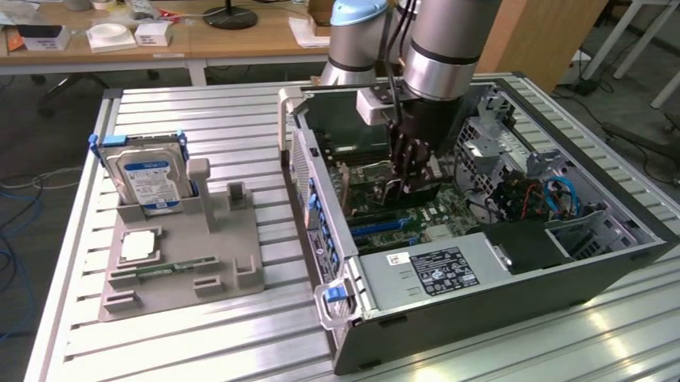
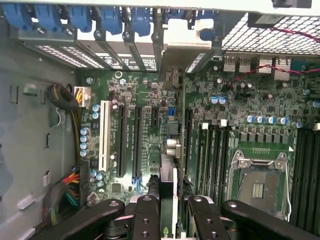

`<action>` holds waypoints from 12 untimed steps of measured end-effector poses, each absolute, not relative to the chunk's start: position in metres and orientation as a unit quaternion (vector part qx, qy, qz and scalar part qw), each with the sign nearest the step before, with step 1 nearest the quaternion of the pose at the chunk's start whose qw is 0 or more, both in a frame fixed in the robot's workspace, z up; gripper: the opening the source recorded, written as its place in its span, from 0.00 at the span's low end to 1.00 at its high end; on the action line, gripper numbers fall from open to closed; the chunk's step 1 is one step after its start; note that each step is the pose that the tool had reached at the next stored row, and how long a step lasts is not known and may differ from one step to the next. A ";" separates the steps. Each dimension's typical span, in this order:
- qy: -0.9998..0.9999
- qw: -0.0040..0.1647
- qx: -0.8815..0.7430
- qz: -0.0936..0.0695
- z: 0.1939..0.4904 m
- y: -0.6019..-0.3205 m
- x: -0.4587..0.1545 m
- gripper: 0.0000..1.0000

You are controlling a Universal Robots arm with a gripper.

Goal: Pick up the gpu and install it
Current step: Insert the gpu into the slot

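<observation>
Inside the open computer case (image 1: 478, 263), which lies on its side toward the exterior view's right edge of the slatted worktop (image 1: 212, 119), the arm reaches down over the motherboard (image 2: 135, 90). The gripper (image 1: 409, 179) is at a narrow setting, closed on the gpu (image 2: 168, 175). In the wrist view the black fingers (image 2: 146, 212) clamp the card from both sides.

The gpu is held edge-on, showing as a thin pale and green strip. It runs parallel to the expansion slots (image 2: 121, 140). It sits between the two long black slots and the bank of memory slots (image 2: 212, 150), with the white slot (image 2: 105, 135) farther out toward the case wall. Whether the card's lower edge touches the board cannot be determined.

The processor socket (image 2: 260, 175) lies beyond the memory slots, its metal frame closed. A row of blue latches (image 2: 115, 20) lines the rear wall of the case. In the exterior view a grey power supply (image 1: 435, 267) with a label occupies the near end of the case, and blue cables (image 1: 558, 195) lie beside the drive cage.

Toward the exterior view's left edge of the worktop stands a grey fixture (image 1: 228, 255), well apart from the case. It holds an upright hard drive (image 1: 149, 179) with a blue-white label, a processor chip (image 1: 138, 247) lying flat and a narrow green memory stick (image 1: 159, 273).
</observation>
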State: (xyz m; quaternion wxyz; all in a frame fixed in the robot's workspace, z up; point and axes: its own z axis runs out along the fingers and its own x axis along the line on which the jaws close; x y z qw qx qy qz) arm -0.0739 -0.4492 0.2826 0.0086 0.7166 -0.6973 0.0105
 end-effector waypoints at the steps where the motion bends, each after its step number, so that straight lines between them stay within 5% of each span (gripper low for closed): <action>1: -0.697 0.008 0.717 0.011 0.281 -0.449 -0.074 0.27; 12: -0.697 0.004 0.717 0.015 0.269 -0.449 -0.077 0.27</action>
